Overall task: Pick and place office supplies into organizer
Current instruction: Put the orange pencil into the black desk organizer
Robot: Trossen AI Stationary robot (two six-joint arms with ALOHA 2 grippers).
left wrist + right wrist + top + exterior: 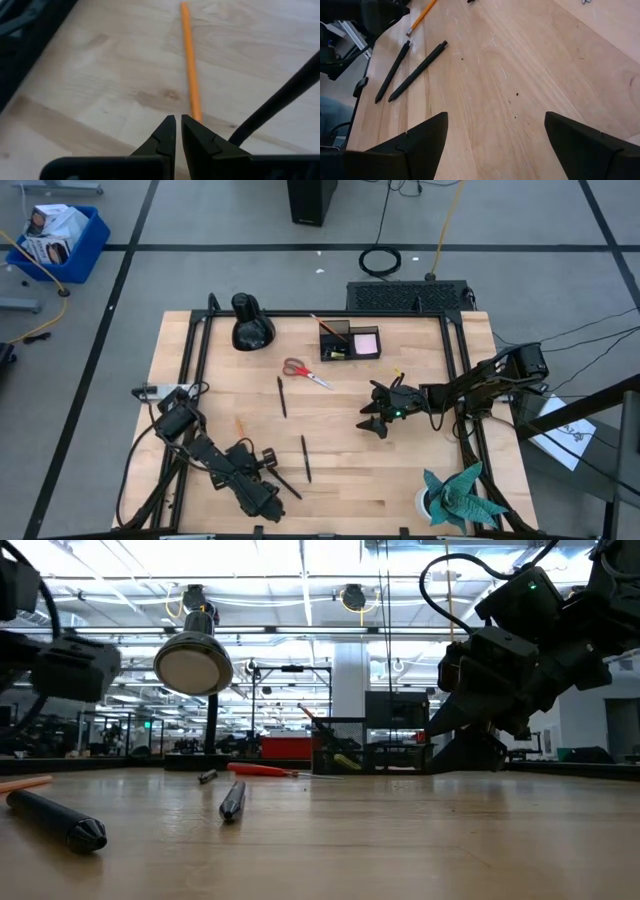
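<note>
The right gripper [377, 413] is positioned over the table's middle-right, raised off the wood, with its fingers [415, 145] spread wide and nothing between them. The left gripper [268, 472] is held low at the near-left part of the table [420, 460]; its fingers [165, 135] are pressed together and nothing is pinched.

The organizer [349, 342] is set at the far edge of the table, well apart from both grippers. A pink sticky-note pad [366, 341] is seen in its right part, and a pencil [328, 327] is propped in its left compartment.

The red-handled scissors [304, 372] are laid flat on the table just in front of the organizer, to the left of the right gripper and apart from it. 2 black pens are noted on the bare wood: one pen [282, 396] is below the scissors, the other pen [306, 457] is nearer the left gripper. An orange pencil [190, 62] is laid directly ahead of the closed left fingertips, which are just beside its near end. A third black pen [284, 481] is seen just beside that gripper.

A black desk lamp [250, 323] is placed at the far left.
</note>
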